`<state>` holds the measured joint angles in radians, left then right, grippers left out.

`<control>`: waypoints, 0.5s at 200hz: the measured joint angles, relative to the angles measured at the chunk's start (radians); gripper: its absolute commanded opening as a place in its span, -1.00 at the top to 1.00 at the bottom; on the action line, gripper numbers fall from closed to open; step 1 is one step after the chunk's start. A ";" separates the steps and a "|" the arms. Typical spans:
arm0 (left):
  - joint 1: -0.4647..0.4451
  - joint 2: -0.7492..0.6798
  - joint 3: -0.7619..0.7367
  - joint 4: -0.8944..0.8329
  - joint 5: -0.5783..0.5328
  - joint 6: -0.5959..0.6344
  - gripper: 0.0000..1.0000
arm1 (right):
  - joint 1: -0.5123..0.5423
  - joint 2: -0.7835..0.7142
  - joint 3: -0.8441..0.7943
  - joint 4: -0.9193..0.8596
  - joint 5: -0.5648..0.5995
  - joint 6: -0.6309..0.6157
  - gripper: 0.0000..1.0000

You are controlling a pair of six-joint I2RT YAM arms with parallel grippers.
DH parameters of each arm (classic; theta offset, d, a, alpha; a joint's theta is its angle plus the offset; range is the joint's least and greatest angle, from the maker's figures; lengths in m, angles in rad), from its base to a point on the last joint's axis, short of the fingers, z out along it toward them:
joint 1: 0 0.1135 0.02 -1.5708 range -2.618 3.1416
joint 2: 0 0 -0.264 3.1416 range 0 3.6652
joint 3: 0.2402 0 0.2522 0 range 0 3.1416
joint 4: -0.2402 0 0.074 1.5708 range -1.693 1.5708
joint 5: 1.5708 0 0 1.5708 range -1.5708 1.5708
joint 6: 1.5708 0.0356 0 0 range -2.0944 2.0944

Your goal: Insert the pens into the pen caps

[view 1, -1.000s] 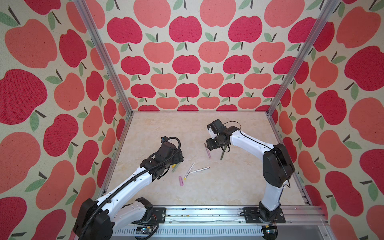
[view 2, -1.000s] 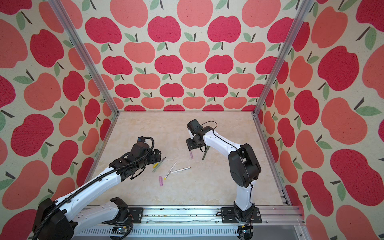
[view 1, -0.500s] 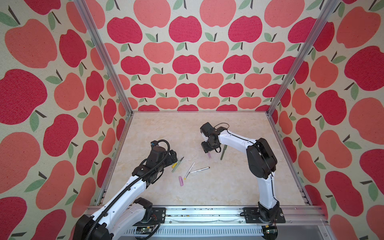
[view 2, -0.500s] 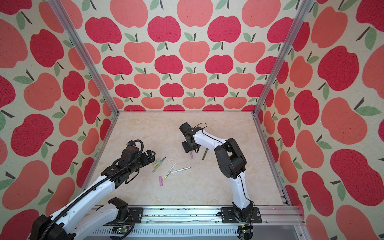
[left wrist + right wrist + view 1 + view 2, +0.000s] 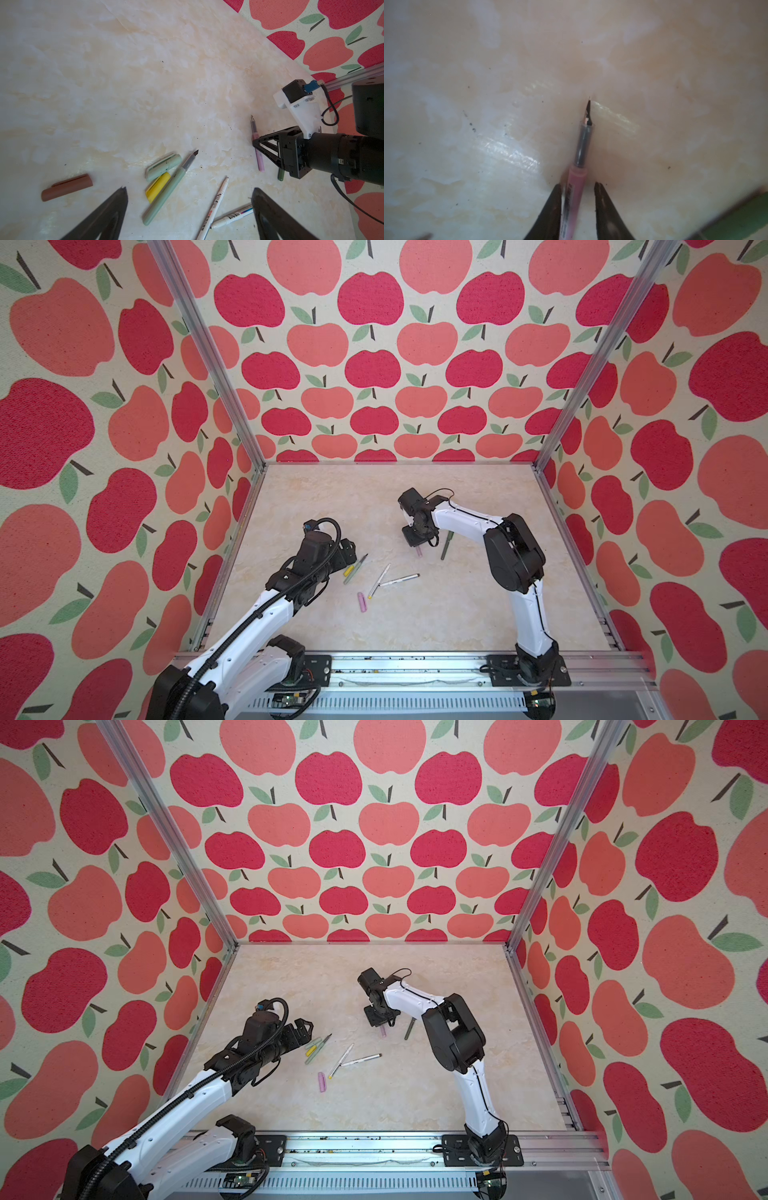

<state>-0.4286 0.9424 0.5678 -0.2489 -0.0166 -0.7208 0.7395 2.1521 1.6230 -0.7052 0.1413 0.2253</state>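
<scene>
Because the lilac-pink pen (image 5: 576,176) lies flat on the marbled surface (image 5: 457,614), the right end effector (image 5: 578,185) is set low over its barrel, with one finger on each side. The fingers stand narrow but are not clamped: one appears to touch the barrel, and a slim gap shows at the other. The grasp point sits behind the grey grip section, which leaves the nib end free, presumably for entry into a cap. The dark green pen (image 5: 446,545) lies just beside this end effector, untouched.

The left end effector (image 5: 190,188) is wide open and holds nothing. It hovers over the pale sage green pen (image 5: 168,191), the light green cap (image 5: 164,166) and the yellow cap (image 5: 158,187), which lie touching. This placement suggests it is staged to take a cap. The brown cap (image 5: 66,187) lies apart from that cluster. Two white pens (image 5: 216,203) lie at an angle near the pink cap (image 5: 362,601).

Visibility limits:
- The left arm covers the brown cap in both top views.
- No dark green cap can be located in any view.
- The right wrist view shows the dark green pen only as a blurred, cropped band.
- That view cuts off the rear of the lilac-pink pen.
</scene>
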 measured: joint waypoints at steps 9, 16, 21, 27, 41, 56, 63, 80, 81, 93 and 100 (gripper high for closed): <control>0.000 0.005 0.000 0.000 0.000 0.000 -0.89 | 0.000 0.005 0.005 0.001 0.000 0.000 0.49; 0.000 0.008 0.000 0.000 0.000 0.000 -0.89 | 0.000 0.009 0.010 0.001 0.001 0.000 0.52; 0.000 0.010 0.000 0.000 0.002 0.000 -0.89 | 0.000 0.010 0.013 0.001 0.000 0.000 0.54; 0.000 0.012 0.000 0.000 0.003 0.000 -0.88 | 0.000 0.011 0.014 0.001 0.000 0.000 0.59; 0.000 0.018 0.000 0.003 0.007 0.000 -0.87 | 0.000 0.013 0.016 0.001 0.000 0.002 0.64; 0.000 0.021 0.000 0.004 0.008 0.001 -0.87 | 0.000 0.013 0.016 0.001 0.000 0.002 0.72; 0.000 0.021 0.000 0.004 0.008 0.001 -0.86 | 0.000 0.013 0.016 0.001 0.000 0.003 0.74; 0.000 0.021 0.000 0.004 0.009 0.005 -0.85 | 0.000 0.013 0.017 0.002 0.000 0.004 0.78; 0.000 0.021 0.001 0.003 0.009 0.006 -0.85 | 0.000 0.012 0.017 0.002 -0.001 0.003 0.78; 0.000 0.019 0.002 0.003 0.017 0.016 -0.84 | 0.000 0.009 0.016 0.007 -0.012 0.005 0.80; 0.000 0.017 0.003 0.003 0.026 0.027 -0.84 | -0.002 0.002 0.013 0.013 -0.026 0.009 0.81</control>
<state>-0.4286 0.9596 0.5705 -0.2459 0.0090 -0.6941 0.7376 2.1536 1.6360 -0.6918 0.1158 0.2344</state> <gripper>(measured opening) 0.921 0.144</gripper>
